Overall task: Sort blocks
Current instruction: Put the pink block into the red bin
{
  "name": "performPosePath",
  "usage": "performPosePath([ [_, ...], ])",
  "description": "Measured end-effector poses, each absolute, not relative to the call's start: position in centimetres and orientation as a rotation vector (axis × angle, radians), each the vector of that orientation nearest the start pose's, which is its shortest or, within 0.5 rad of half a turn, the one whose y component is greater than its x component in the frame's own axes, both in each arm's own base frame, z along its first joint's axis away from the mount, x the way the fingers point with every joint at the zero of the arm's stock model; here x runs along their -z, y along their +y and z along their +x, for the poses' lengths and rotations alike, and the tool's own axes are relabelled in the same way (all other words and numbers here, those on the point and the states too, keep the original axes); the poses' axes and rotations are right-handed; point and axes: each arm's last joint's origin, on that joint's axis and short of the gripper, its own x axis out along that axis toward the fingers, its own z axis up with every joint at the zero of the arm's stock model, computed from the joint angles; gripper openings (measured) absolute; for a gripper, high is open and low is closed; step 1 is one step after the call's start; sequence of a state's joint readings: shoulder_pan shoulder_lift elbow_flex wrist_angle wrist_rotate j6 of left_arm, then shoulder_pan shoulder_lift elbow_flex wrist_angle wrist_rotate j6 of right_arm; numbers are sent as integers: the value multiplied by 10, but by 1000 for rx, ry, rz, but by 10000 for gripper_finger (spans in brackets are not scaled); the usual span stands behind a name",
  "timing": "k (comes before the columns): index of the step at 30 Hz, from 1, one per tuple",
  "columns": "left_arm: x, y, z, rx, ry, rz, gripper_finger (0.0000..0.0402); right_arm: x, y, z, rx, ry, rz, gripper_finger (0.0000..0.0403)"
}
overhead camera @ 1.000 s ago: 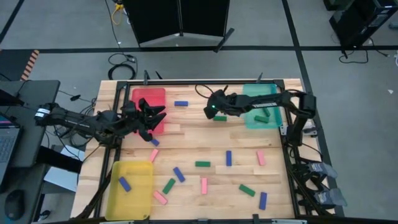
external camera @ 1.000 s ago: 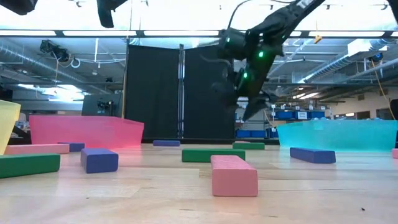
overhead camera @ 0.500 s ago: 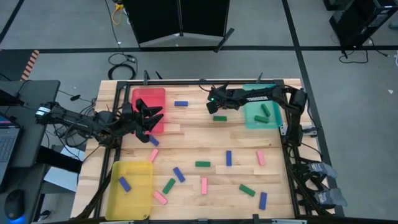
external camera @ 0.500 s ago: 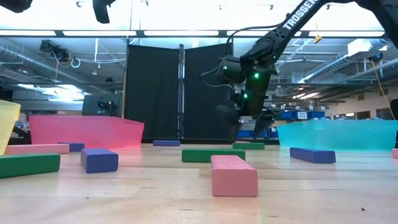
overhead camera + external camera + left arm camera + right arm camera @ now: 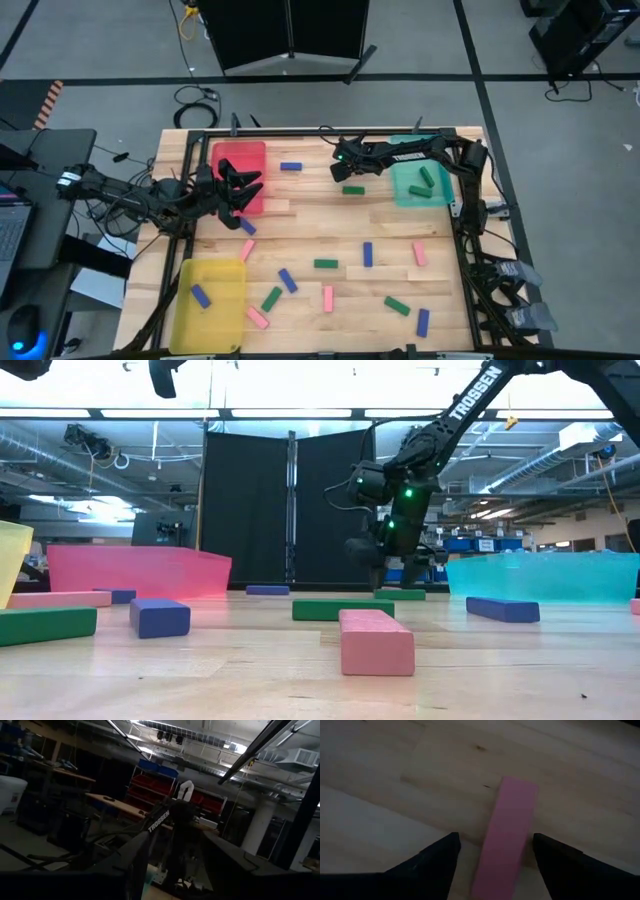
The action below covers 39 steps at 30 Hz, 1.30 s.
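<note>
From above, I have the left hand over the 3 o'clock edge of the red tray, fingers spread and holding nothing; the right hand reaches in toward 12 o'clock on the desk, just beside a green block and near a blue block; the teal tray at 2 o'clock holds two green blocks; the yellow tray at 7 o'clock holds one blue block; the other blocks, pink, blue and green, lie scattered across the near half of the desk.

At desk level, the right hand hangs low, its fingertips just above the wood near the far green block; a pink block lies nearest me at 6 o'clock, with a long green one behind it.

Through the left wrist camera, I see that hand's two dark fingers held apart, with the other arm and a dim room beyond.

Through the right wrist camera, the fingers are spread either side of one block, which looks pink here and lies flat on the wood; I cannot tell whether they touch it.
</note>
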State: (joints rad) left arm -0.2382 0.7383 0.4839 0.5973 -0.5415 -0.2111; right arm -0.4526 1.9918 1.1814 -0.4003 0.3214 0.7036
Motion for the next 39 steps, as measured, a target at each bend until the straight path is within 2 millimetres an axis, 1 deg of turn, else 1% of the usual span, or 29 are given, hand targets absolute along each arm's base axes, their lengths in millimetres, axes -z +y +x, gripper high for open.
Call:
performPosePath([
  [2,-309,-24,163,-266,-350,-340,186,-113,-172,332,1086,966,664,267],
  [4,-309,-24,163,-267,-348,-339,186,-111,-172,333,1090,970,663,264],
  [7,-309,-24,163,-267,-348,-339,186,-111,-170,334,1086,966,656,242],
  [10,-308,-24,163,-267,-346,-338,186,-112,-168,335,1079,961,652,199],
  [14,-308,-24,163,-267,-342,-337,186,-112,-165,337,1067,960,647,125],
  [15,-308,-24,163,-268,-341,-337,186,-112,-164,337,1065,962,641,116],
  [21,-307,-24,163,-264,-341,-361,186,-112,-156,344,1042,943,589,116],
  [24,-307,-24,163,-264,-341,-362,186,-117,-145,356,995,881,554,116],
  [27,-308,-24,163,-264,-341,-362,186,-126,-126,380,855,775,532,116],
  [31,-308,-24,163,-263,-342,-363,186,-150,-103,410,692,544,476,116],
  [35,-310,-24,162,-261,-360,-369,186,-173,-92,428,613,370,434,116],
  [39,-314,-23,158,-257,-396,-383,186,-198,-91,440,544,240,416,116],
])
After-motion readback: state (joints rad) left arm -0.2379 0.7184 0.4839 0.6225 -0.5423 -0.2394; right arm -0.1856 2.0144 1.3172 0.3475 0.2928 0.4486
